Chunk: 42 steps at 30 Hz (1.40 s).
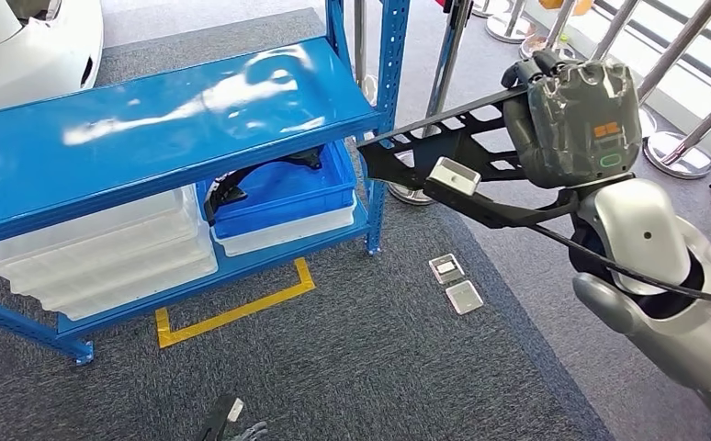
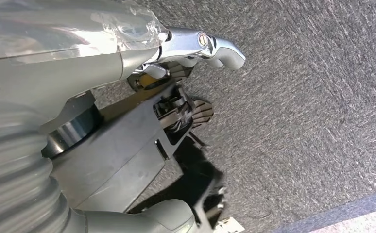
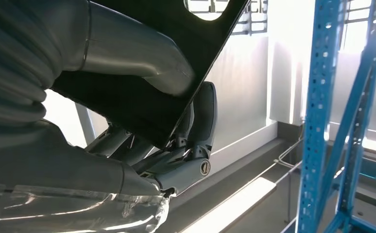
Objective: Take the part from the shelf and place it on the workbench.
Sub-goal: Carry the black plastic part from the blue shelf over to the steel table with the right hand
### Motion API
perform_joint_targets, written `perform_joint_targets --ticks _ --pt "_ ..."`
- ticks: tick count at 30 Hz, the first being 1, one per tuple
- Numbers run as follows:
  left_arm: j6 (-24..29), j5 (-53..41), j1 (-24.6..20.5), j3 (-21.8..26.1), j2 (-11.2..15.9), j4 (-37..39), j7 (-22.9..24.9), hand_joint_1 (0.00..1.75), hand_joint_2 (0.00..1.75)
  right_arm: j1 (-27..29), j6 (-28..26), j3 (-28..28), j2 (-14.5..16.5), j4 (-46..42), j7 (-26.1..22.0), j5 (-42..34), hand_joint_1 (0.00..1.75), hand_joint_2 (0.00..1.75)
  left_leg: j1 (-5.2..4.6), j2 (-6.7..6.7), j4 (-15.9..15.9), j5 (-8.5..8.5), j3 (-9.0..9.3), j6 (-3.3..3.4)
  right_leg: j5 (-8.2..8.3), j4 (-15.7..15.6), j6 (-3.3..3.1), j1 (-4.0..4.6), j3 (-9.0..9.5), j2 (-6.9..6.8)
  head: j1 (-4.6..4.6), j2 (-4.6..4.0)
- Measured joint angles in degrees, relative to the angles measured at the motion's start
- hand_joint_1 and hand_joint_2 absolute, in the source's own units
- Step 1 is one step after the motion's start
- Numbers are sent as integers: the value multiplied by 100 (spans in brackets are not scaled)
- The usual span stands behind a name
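My right hand (image 1: 572,115) grips a flat black part (image 1: 434,147) with lattice cut-outs and holds it raised in the air, just right of the blue shelf (image 1: 150,119). The part's free end points at the shelf's corner post (image 1: 384,110). In the right wrist view the thumb (image 3: 137,63) presses on one face of the black part (image 3: 142,97) and the fingers (image 3: 200,116) wrap behind it. My left hand (image 1: 232,424) hangs low over the carpet, holding nothing, with its fingers (image 2: 215,46) apart.
On the lower shelf, a blue bin (image 1: 287,193) holds another black part (image 1: 232,184), beside stacked white trays (image 1: 104,257). Yellow tape (image 1: 232,312) and two metal floor plates (image 1: 453,280) lie on the carpet. Stanchion bases (image 1: 673,152) stand at the back right.
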Motion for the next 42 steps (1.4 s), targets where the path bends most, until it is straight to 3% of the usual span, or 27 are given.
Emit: perform_joint_targets --ticks 1,4,6,9,10,11,12,14,16,17,19,21,22,24,26,27,30,32,34,36,38,40,41,42 --pt "-1 -1 -1 0 1 0 0 0 175 -1 0 -2 0 0 1 1 175 175 -10 19 16 -6 -7 -24 36 -186 -32 19 86 -25 11 0" --pt "-5 -2 -2 -2 1 0 2 0 175 -1 0 -6 -1 1 4 2 175 175 -23 64 27 -12 -13 -102 57 -245 -128 35 73 54 -10 0" --pt "-7 -2 -6 -2 1 0 2 0 175 -8 0 -6 -1 0 4 2 175 175 -12 -9 202 -166 -66 -168 91 -275 -200 12 70 97 -40 0" --pt "-7 -3 6 -4 1 0 2 0 175 -10 0 -2 2 1 3 2 175 175 9 -160 1210 -730 -469 -224 117 -289 -271 8 52 169 -137 0" --pt "-7 -3 10 -5 1 0 2 0 175 -7 0 0 3 1 2 2 175 175 11 -173 1530 -845 -605 -230 121 -288 -276 12 46 204 -164 0" --pt "-7 -3 12 -7 1 0 2 0 175 -4 0 1 4 1 2 2 175 175 13 -178 1678 -855 -665 -230 124 -286 -278 14 43 243 -187 0" --pt "-7 -3 12 -7 1 0 2 0 175 -1 0 1 4 1 2 2 175 175 16 -182 1586 -744 -612 -223 126 -282 -277 15 44 285 -206 0" --pt "-7 -3 10 -8 2 0 2 0 175 1 0 1 4 1 2 2 175 175 26 -264 862 -336 -273 -187 130 -274 -269 12 50 370 -246 0" --pt "-7 -2 10 -7 3 0 2 0 175 -5 -1 2 6 0 2 2 175 175 35 -421 210 -85 2 -143 149 -256 -232 14 20 450 -265 0" --pt "-7 -2 11 -7 4 0 2 0 175 -7 0 2 7 0 2 1 175 175 30 -473 78 -65 40 -125 168 -254 -198 5 -8 485 -265 0" --pt "-8 -2 7 -8 3 0 2 0 175 -6 1 0 8 0 1 1 175 175 24 -433 14 -50 42 -85 211 -270 -112 -13 -53 544 -259 0" --pt "-9 -1 -2 -8 3 0 2 0 175 -11 2 -4 1 1 3 1 175 175 40 -357 -54 4 52 -15 123 -157 -54 -9 -119 439 -229 0" --pt "-9 -1 -4 -8 3 0 2 0 175 -16 2 -6 -3 1 4 1 175 175 52 -313 -91 28 60 16 -11 51 -37 -1 -211 347 -195 0" --pt "-9 -2 5 -8 3 0 2 0 175 -15 2 -4 -5 1 6 -1 175 175 44 -229 -103 42 54 40 -374 772 -13 -8 -528 204 -113 0" --pt "-9 -2 13 -9 3 0 2 0 175 0 3 -2 -5 1 6 -1 175 175 37 -145 -89 40 43 40 -536 1310 13 -22 -758 172 -52 0" --pt "-9 -2 11 -9 3 0 2 0 175 3 3 -1 -5 1 5 -2 175 175 36 -106 -80 35 40 37 -467 1281 19 -28 -727 159 -23 0" --pt "-9 -2 2 -8 3 0 2 0 175 -6 4 -4 -5 1 5 -3 175 175 22 -16 -45 0 41 -7 0 196 -4 -11 -150 -1 66 0" --pt "-9 -2 1 -8 3 0 2 0 175 -9 3 -6 -5 1 6 -2 175 175 -6 26 -24 -14 34 -55 94 -243 -50 25 56 -76 112 0" --pt "-9 -3 2 -9 3 0 2 0 175 -8 3 -6 -5 1 6 -1 175 175 -17 71 -28 -12 38 -107 98 -270 -103 40 44 -11 107 0" --pt "-9 -3 -2 -9 3 0 2 0 175 -12 3 -7 -5 1 6 0 175 175 -1 33 78 -117 17 -170 126 -305 -170 23 49 40 80 0" --pt "-11 -4 2 -9 3 0 2 0 175 -18 3 -7 -4 1 6 1 175 175 18 -94 583 -448 -181 -214 148 -333 -237 8 58 85 16 0" --pt "-51 -36 12 -9 3 0 19 0 175 -17 23 -2 -1 1 31 -5 175 175 21 -168 1356 -802 -524 -233 150 -329 -266 15 52 153 -67 0" --pt "-88 -64 16 -11 3 0 39 0 175 -15 46 0 1 1 62 -15 175 175 21 -178 1602 -857 -638 -236 150 -324 -268 18 51 195 -97 0" --pt "-130 -96 16 -13 3 0 60 0 175 -14 74 -1 2 1 97 -28 175 175 22 -182 1638 -798 -657 -232 150 -317 -268 19 52 241 -122 0"
